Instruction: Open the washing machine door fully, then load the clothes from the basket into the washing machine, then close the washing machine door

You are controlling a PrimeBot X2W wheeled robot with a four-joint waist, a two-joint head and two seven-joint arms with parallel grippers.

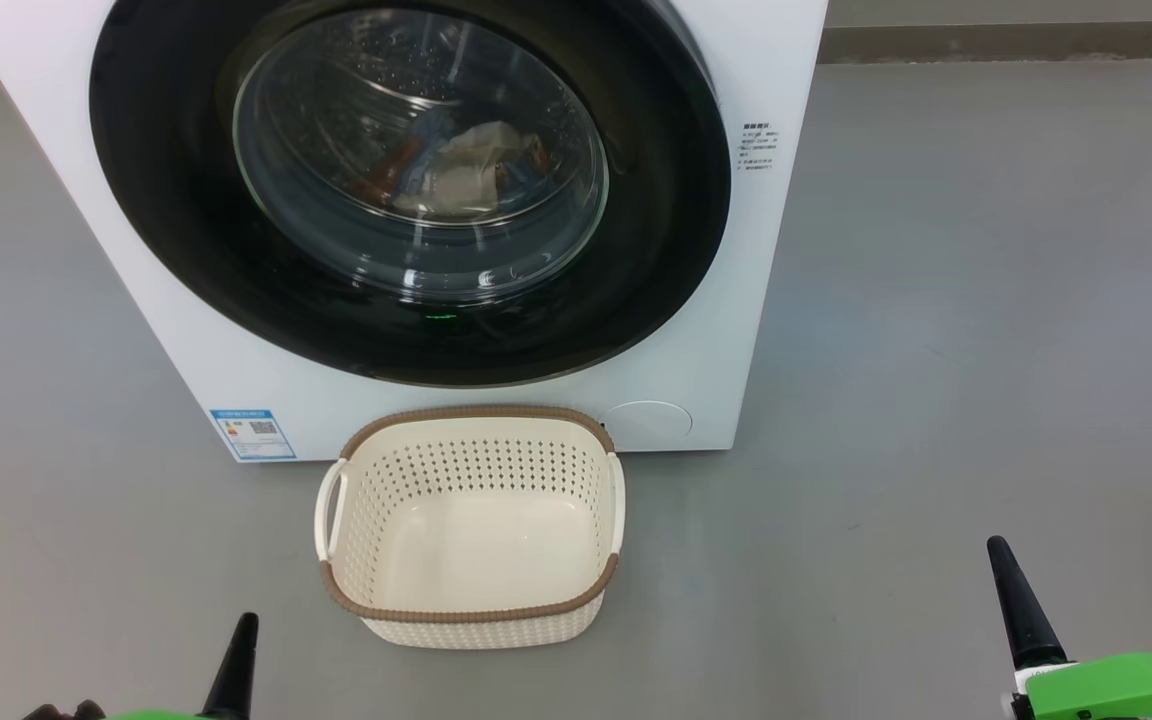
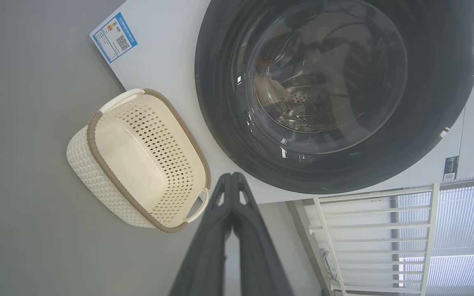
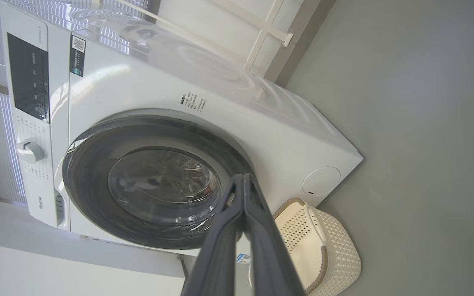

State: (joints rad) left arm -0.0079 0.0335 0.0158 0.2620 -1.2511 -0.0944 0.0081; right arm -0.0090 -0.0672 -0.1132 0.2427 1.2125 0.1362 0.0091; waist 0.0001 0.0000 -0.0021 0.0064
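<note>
Dark-fingered left gripper sits low at near left, right gripper low at near right, each with fingers pressed together, holding nothing. Ahead between them, nearer the left one, sits the basket, empty, handles to either side. Just beyond, the washer has its door apparently shut, clothes visible inside through it. No move seems left.

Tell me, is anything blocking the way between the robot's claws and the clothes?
Yes. The washing machine door is shut, and the clothes lie behind it, inside the drum. The left gripper and right gripper, both closed, are low and short of the empty basket, which sits on the floor below the door.
</note>
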